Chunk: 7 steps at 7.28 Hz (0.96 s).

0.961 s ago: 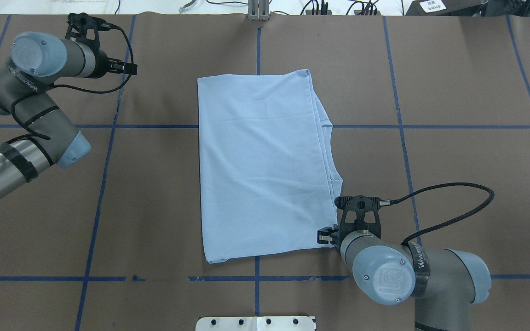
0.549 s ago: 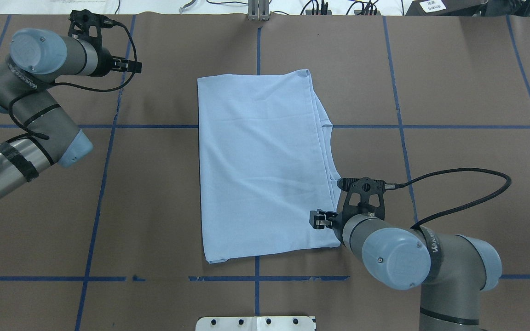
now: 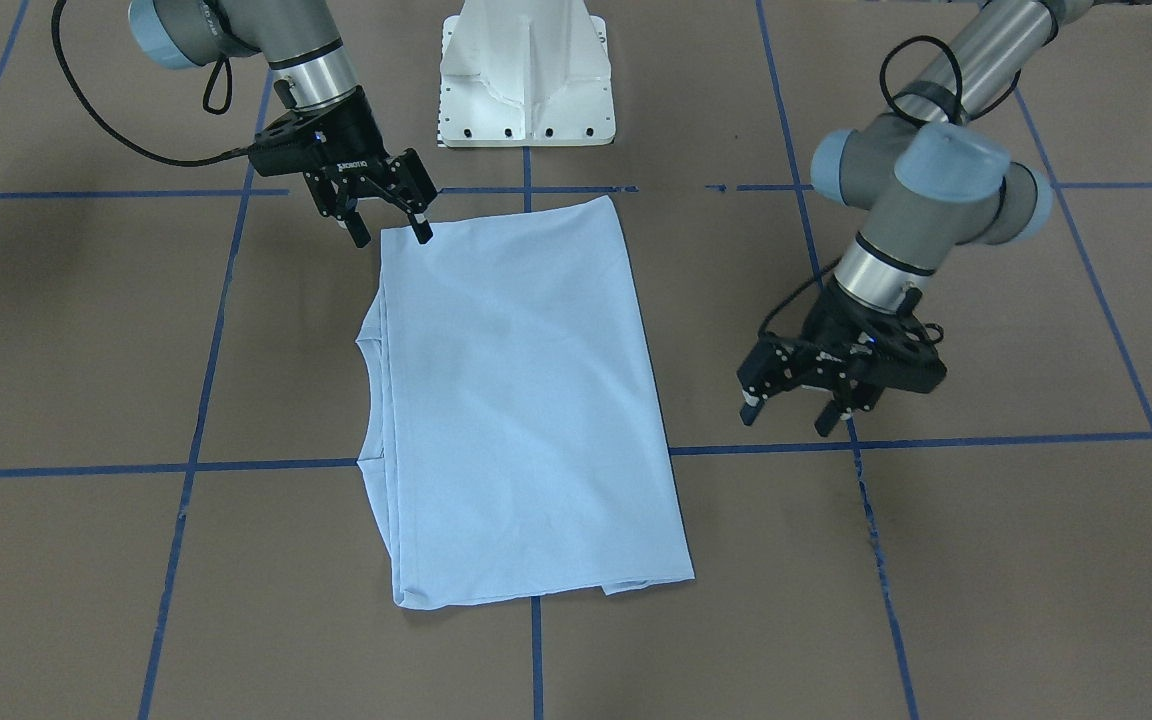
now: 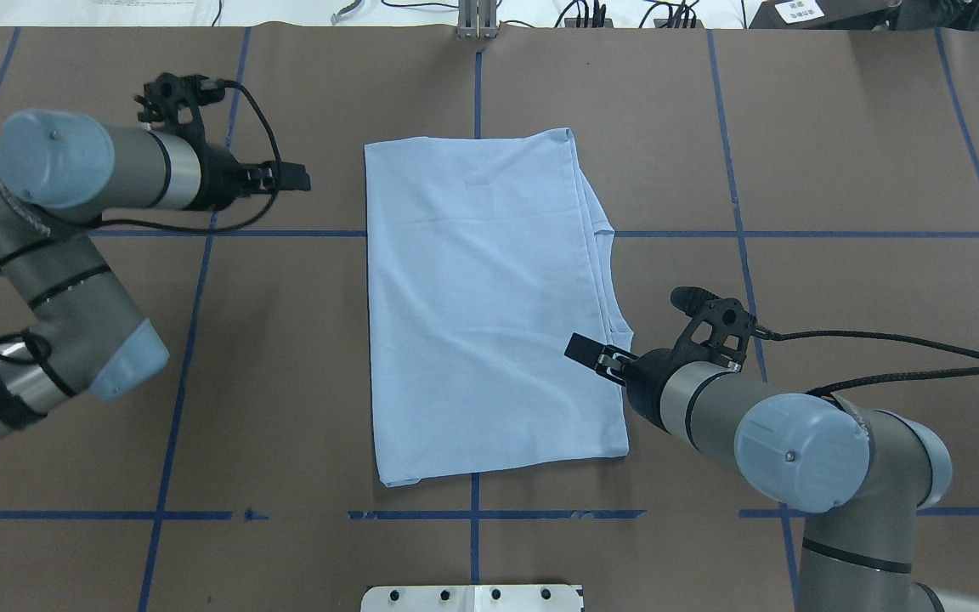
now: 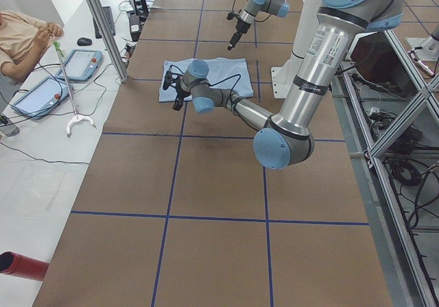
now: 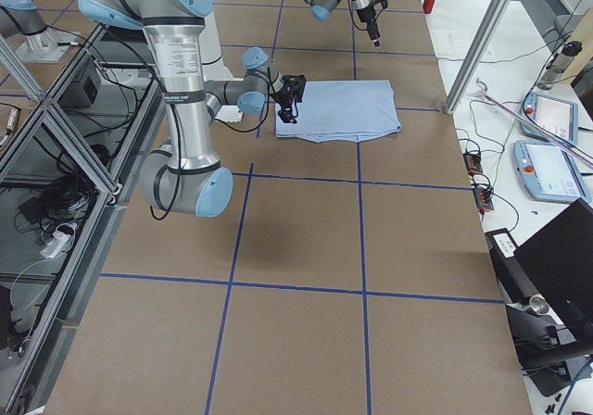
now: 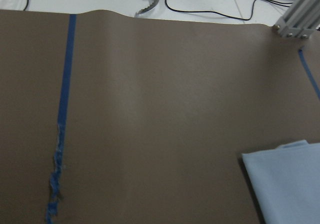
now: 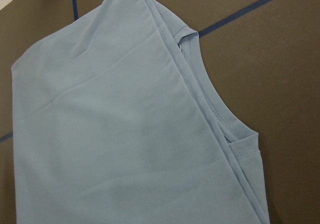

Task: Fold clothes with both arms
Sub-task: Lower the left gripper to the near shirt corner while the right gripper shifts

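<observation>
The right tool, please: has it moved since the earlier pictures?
Yes: right tool moved up-view along the T-shirt edge toward the blue tape line.

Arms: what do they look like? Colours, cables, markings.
The left arm and right arm match: silver tubes, grey joints, light blue caps, black bands, black cables to the wrists. The left claw and right claw are black, two-fingered; white lettering on the right.
</observation>
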### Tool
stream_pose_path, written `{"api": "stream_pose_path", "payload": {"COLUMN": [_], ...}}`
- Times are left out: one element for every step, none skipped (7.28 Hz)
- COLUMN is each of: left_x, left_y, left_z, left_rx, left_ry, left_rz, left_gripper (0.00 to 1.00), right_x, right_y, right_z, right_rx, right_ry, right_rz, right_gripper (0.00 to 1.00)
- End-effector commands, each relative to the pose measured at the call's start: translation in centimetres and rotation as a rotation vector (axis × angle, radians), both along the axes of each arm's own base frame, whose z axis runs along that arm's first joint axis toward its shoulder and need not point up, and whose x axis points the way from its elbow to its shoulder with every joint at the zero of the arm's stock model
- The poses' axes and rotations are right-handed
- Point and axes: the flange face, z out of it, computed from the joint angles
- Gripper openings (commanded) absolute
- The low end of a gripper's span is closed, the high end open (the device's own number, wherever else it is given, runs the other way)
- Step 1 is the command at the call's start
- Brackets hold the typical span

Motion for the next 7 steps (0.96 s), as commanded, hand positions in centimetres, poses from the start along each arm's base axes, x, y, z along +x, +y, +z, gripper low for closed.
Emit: {"api": "stream_pose_path", "payload": {"left_x": [4.2,6.1,8.4,10.1,11.6,12.7,13.0], "left_y": [13.1,17.7,21.1,23.6,25.4,26.0,26.6], "left_z": [-6.3,-6.7,-5.7,-5.2,-4.5,-3.7,-3.4], "left_rx": [-0.158,-0.228,-0.299,-0.386,-0.446,-0.461,-0.466], "left_ry": [0.105,0.146,0.159,0.191,0.197,0.191,0.185], "left_rz": [0.034,0.033,-0.006,-0.051,-0.069,-0.094,-0.088], "left_gripper": [1.00,1.00,0.99,0.74,0.61,0.61,0.61], "right_x": [0.1,0.2,0.1,0.1,0.0,-0.1,-0.1], "right_y": [-0.9,-1.3,-1.4,-1.4,-1.5,-1.5,-1.5], "right_z": [1.0,1.2,1.4,1.5,1.6,1.8,2.0], "right_rx": [-0.022,-0.022,-0.023,-0.025,-0.032,-0.033,-0.034], "right_ry": [-0.045,-0.040,-0.036,-0.035,-0.036,-0.032,-0.029], "right_rz": [0.034,0.045,0.046,0.047,0.050,0.050,0.050], "right_gripper": [1.00,1.00,1.00,1.00,1.00,1.00,1.00]}}
